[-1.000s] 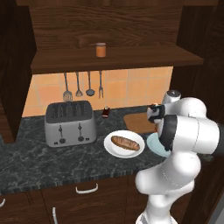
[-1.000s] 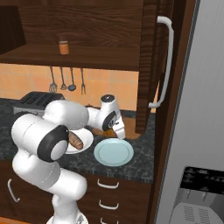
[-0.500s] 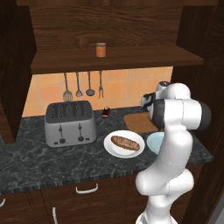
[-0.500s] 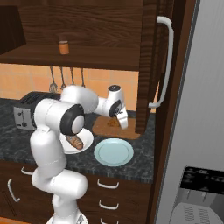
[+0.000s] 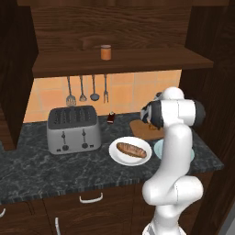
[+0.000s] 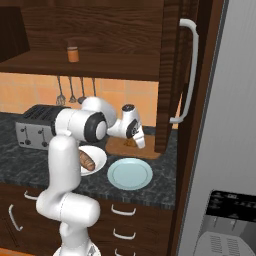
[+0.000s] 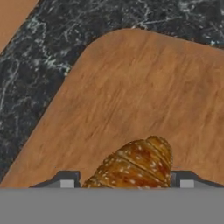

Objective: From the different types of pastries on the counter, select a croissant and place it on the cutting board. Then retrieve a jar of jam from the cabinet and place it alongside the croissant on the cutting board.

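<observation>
**A:** Two finger tips of the claw [image 7: 124,183] sit either side of the croissant [image 7: 135,164], pinching it across the middle, so it's holding the pastry, not standing wide. In the hand view it hangs over the cutting board [image 7: 131,87], looks like just above the wood, though I can't tell whether it's touching yet.

**B:** How d'you reckon it handles?

**A:** My guess: super light, soft and flaky, so squeezing hard would crush it. The fat middle is the right place to take hold, since the tapered ends would probably crumble or slip out.

**B:** Looks?

**A:** Golden-brown, ridged, curved, with little pale specks on the crust. Way shorter than the long brown loaf [image 5: 131,149] on the white plate [image 5: 120,157].

**B:** And round about?

**A:** The board lies on the dark marbled counter [image 5: 36,170], near the back, with a pale blue plate [image 6: 130,173] just in front of it. The jar of jam [image 5: 106,52] is up on the shelf of the cabinet [image 5: 119,66], untouched, so that half isn't done yet. Toaster [image 5: 73,129] off to the left.
</observation>
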### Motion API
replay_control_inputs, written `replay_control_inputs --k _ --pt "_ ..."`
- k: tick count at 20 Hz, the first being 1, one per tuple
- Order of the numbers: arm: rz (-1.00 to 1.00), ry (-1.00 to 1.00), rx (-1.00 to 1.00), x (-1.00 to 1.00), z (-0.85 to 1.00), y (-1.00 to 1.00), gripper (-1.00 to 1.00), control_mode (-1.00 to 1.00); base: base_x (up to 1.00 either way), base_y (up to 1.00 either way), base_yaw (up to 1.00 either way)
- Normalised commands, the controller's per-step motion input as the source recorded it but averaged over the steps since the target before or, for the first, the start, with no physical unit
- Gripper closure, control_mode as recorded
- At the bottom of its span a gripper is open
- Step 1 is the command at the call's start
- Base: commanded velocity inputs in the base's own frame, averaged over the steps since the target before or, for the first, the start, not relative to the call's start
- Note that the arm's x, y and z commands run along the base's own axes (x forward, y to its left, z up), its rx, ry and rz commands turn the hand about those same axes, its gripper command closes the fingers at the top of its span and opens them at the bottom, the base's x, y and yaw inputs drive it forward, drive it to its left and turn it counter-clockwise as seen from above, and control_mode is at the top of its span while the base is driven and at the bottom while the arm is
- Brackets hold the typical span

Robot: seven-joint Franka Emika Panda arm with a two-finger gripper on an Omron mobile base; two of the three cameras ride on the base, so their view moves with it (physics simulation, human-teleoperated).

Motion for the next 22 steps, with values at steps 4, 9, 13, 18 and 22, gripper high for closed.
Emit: replay_control_inputs --k 4,9,13,18,22 --pt "0.0 0.04 0.0 0.13 -0.04 -0.04 -1.0 -1.0 0.0 0.0 0.0" --pt "0.0 0.23 0.04 0.01 0.2 -0.29 -1.0 -1.0 0.0 0.0 0.0" --pt "0.0 0.21 0.0 0.26 0.0 -0.01 -1.0 -1.0 0.0 0.0 0.0" --pt "0.0 -0.03 0.0 0.18 0.15 0.0 -1.0 -1.0 0.0 0.0 0.0" --pt "0.06 -0.29 0.0 -0.23 0.67 0.0 -1.0 -1.0 0.0 0.0 0.0"
